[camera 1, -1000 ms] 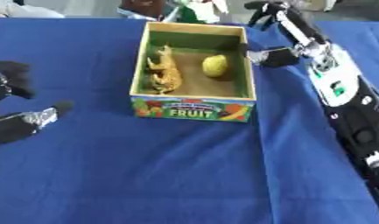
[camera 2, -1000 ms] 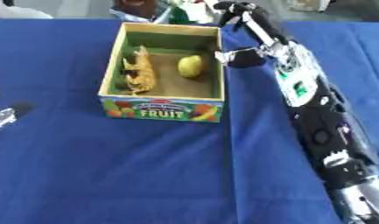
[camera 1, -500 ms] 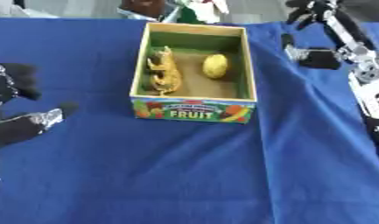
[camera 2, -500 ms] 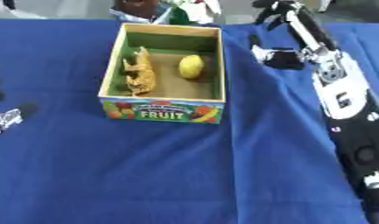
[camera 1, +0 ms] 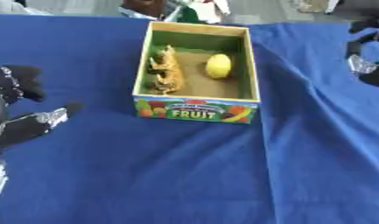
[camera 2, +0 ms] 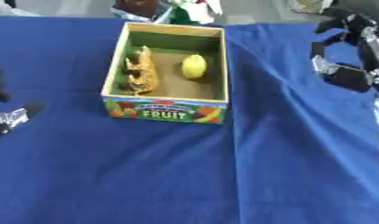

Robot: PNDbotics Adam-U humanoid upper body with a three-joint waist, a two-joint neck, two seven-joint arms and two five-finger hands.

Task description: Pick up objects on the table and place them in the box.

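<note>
Fruit-printed cardboard box (camera 1: 198,70) sits mid-desk on blue cloth (camera 1: 184,175), holding a small yellow lemon-shaped toy (camera 2: 194,66) and tan animal figure (camera 2: 140,72). Both look light and rigid; we'd pinch the sides. Right robot hand (camera 2: 342,65) empty, fingers relaxed; left robot hand (camera 1: 20,109) spread.

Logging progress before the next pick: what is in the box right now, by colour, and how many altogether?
Yellow: 1, the lemon.
Brown: 1, the toy animal, lying along the left side of the box.
Total: 2.
</note>
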